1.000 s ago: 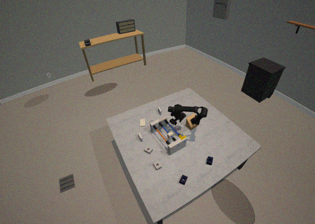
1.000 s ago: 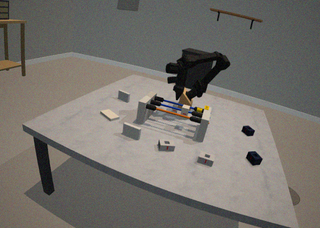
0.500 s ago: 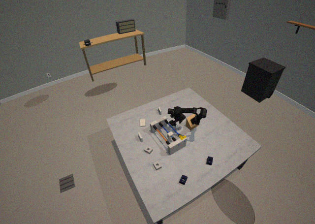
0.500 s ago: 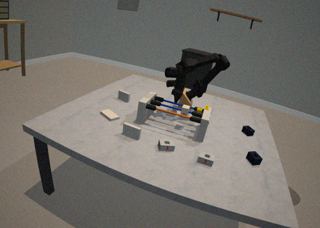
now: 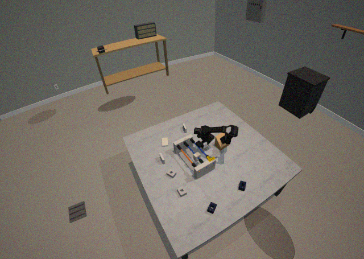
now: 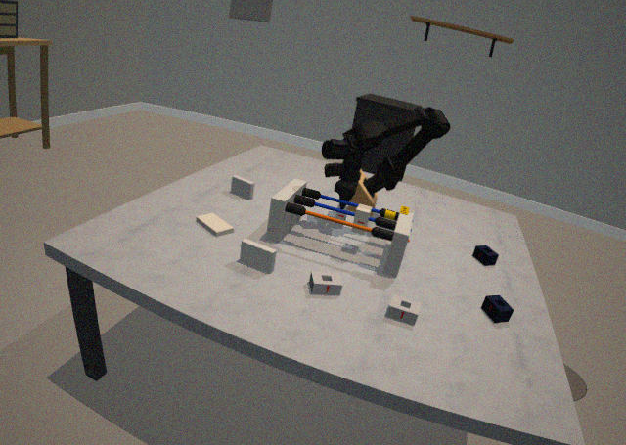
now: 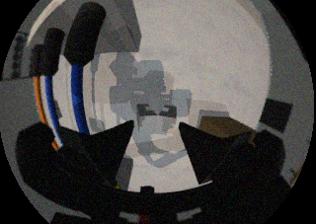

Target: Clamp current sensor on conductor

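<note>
My gripper [image 6: 343,203] [image 7: 156,124] is open, fingers pointing down just behind the rack. Between and beyond the fingertips, in the wrist view, is a small dark-faced shape [image 7: 168,112] that looks like the open sensor; in the exterior view the grey sensor [image 6: 338,215], with a red mark, stands on the table below the fingers. Its arrow direction is unreadable. The rear blue conductor [image 5: 201,150] [image 6: 335,200] [image 7: 77,93] has a yellow sleeve [image 6: 388,213] and a yellow tag [image 5: 211,158] [image 6: 404,210]; the tag's lettering is too small to read.
A white block [image 5: 196,155] [image 6: 362,214] sits on the middle blue conductor. An orange conductor [image 5: 186,156] [image 6: 334,219] is in front. A wooden block [image 5: 220,143] [image 7: 219,126] stands close to the gripper. White and dark blue small blocks lie farther out.
</note>
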`<state>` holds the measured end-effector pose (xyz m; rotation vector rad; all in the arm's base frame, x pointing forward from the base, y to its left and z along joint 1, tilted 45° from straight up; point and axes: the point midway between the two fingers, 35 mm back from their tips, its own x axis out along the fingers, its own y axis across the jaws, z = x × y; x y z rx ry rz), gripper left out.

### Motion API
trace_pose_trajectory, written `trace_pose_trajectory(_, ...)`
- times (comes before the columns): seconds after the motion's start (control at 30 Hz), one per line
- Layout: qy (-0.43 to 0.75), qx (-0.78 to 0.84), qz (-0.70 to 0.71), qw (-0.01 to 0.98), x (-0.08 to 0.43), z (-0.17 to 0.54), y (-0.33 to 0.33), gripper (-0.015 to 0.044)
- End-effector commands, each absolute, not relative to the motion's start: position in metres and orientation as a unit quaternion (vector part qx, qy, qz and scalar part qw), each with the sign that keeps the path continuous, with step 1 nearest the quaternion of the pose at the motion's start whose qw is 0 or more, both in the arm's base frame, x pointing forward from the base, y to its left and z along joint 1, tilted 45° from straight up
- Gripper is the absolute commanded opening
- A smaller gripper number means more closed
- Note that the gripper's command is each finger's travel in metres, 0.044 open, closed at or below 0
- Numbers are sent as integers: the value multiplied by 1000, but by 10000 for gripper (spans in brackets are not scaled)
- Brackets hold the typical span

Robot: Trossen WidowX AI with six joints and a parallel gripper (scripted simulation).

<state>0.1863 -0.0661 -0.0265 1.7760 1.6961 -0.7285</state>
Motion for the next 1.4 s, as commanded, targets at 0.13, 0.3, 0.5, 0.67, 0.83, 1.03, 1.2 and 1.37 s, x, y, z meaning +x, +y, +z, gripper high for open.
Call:
trace_pose_trajectory(0.13, 635, 664, -272, 286, 186, -27, -65, 293)
trace_pose_trajectory(0.3, 635, 664, -272, 286, 186, -27, -65, 260)
trace_pose_trajectory(0.5, 635, 664, -272, 286, 186, -27, -65, 220)
trace_pose_trajectory(0.67, 635, 664, -273, 286, 187, -26, -67, 147)
trace_pose_trajectory(0.83, 634, 664, -274, 286, 189, -14, -82, 16)
trace_pose_trajectory(1.03, 633, 665, -275, 286, 191, 5, -104, 0)
trace_pose_trajectory(1.2, 633, 665, -276, 286, 192, 21, -121, 0)
trace_pose_trajectory(1.37, 633, 665, -276, 285, 192, 37, -136, 0)
